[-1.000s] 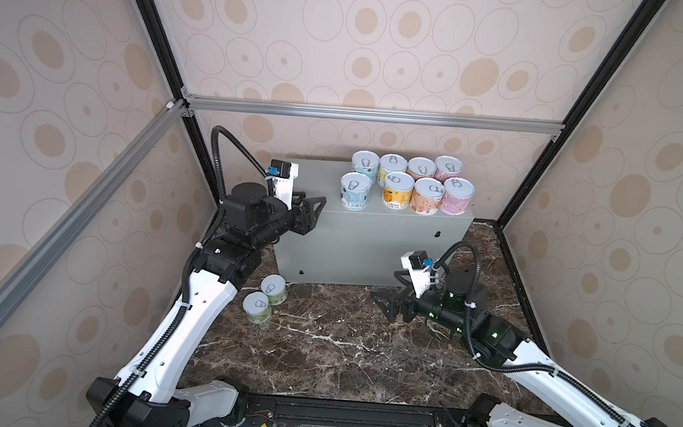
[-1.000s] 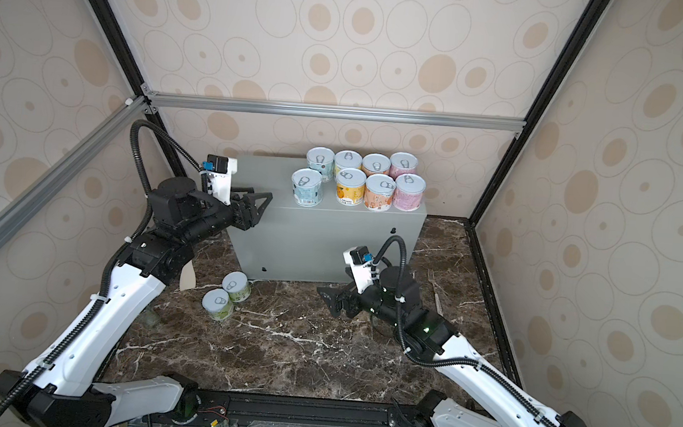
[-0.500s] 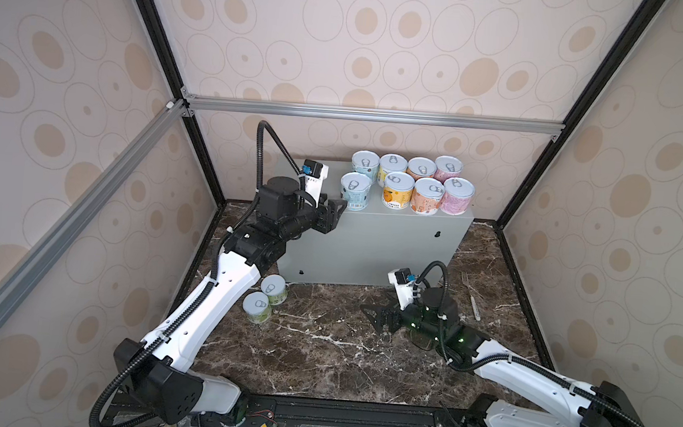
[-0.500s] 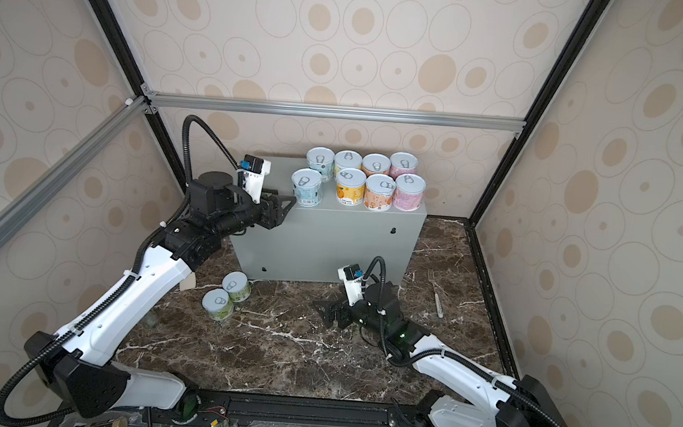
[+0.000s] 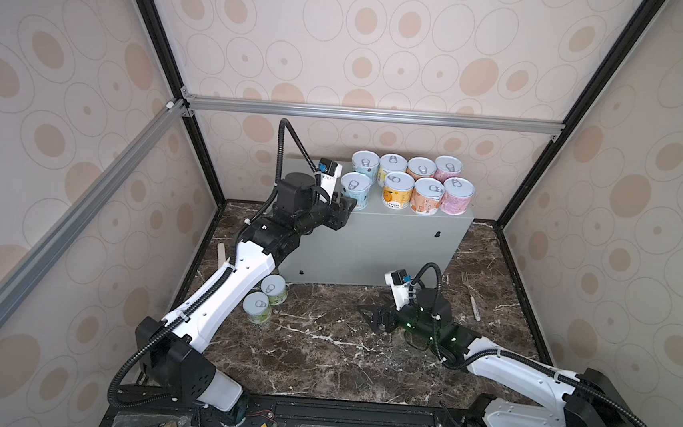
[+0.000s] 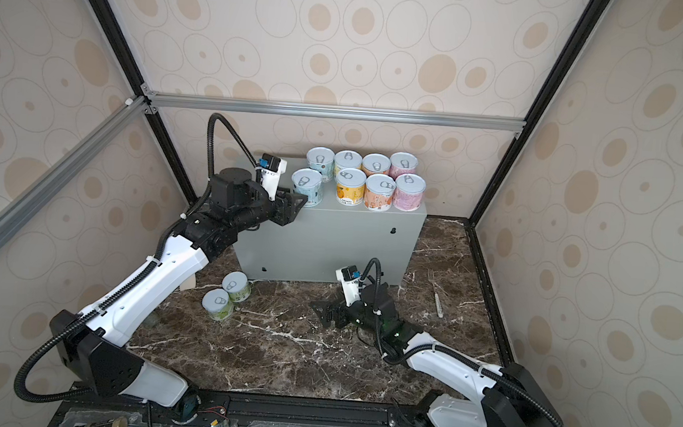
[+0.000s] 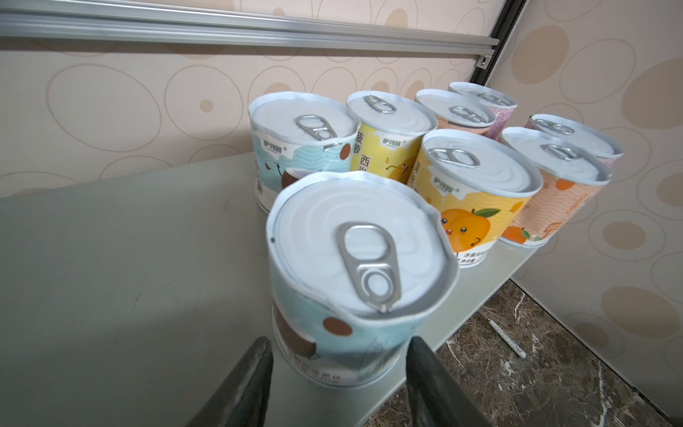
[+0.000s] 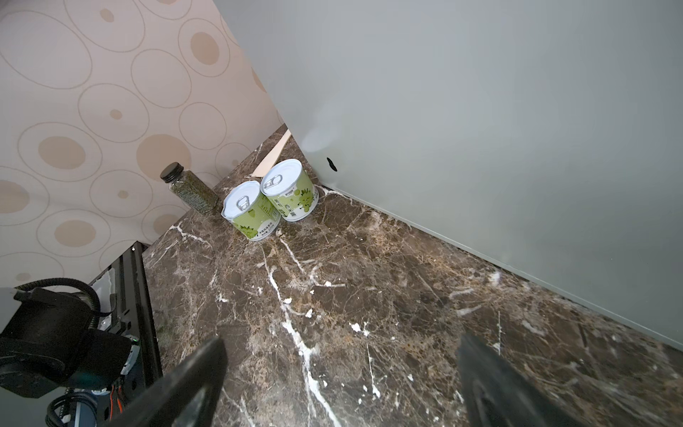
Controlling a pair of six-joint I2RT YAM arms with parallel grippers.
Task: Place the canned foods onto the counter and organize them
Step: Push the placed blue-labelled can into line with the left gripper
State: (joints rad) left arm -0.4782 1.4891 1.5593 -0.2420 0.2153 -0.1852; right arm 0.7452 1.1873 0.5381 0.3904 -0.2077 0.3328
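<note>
The left pincer (image 7: 338, 344) is narrow, with its tips right at the bottom of the front blue can (image 7: 354, 258). I cannot tell if they touch it. A moment ago this arm was off at the 9 o'clock end of the grey box (image 7: 111, 258). Now it reaches in, maybe to tidy the row. The right pincer (image 8: 342, 340) is wide and empty, down low. Two green cans (image 5: 273, 288) wait on the brown stone (image 8: 369, 288), at 9 o'clock from it.

Eight cans (image 5: 398, 184) upright atop grey counter (image 5: 392, 241); two green cans (image 5: 274, 289) below
</note>
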